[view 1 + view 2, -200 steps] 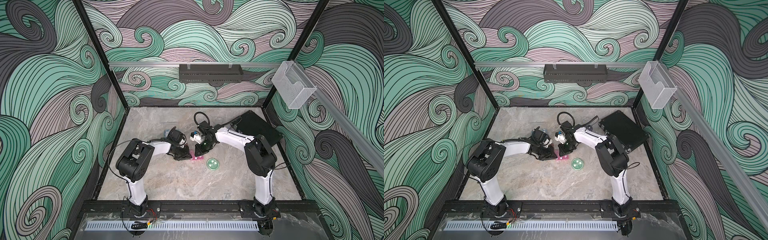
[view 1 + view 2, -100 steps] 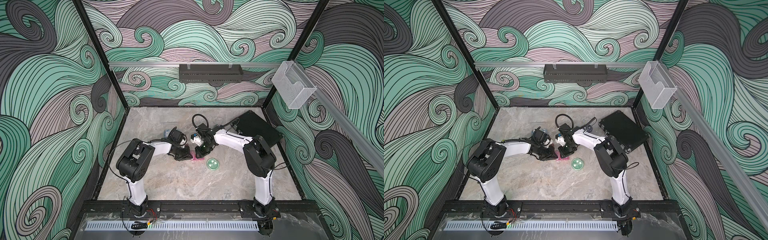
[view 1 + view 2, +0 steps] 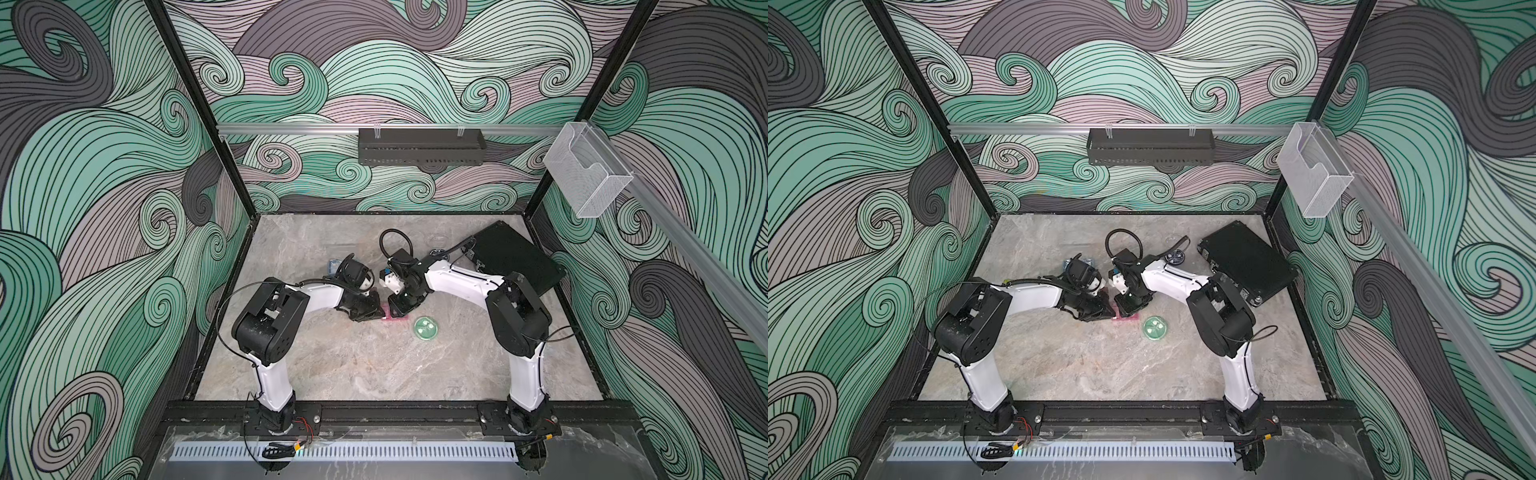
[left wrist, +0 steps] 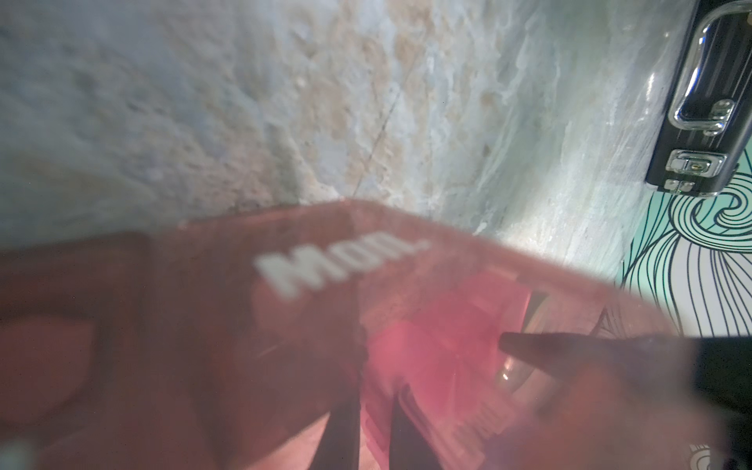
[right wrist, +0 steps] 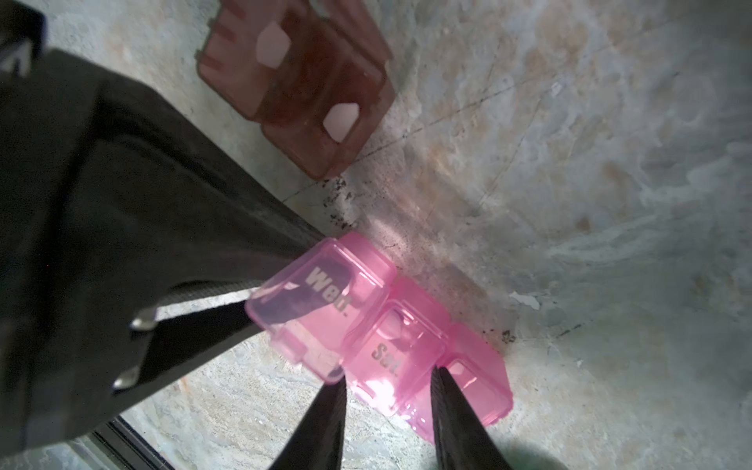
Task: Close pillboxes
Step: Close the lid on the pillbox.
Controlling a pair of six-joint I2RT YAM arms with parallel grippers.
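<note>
Right gripper (image 5: 388, 374) is held spread, fingers (image 5: 321, 419) astride the middle cell of the pink pillbox (image 5: 407, 325), which is laid on the table (image 5: 569, 203) near the brown pillbox (image 5: 309, 93). Left gripper (image 5: 287, 280) is pinched on its end cell, likely so lids can be pressed.

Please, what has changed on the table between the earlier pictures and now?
The right hand has opened its jaws over the pink pillbox, and its arm has shifted slightly toward the left hand, which stays shut on that box's end. The pink pillbox, the round green pillbox and the black case have not moved.
</note>
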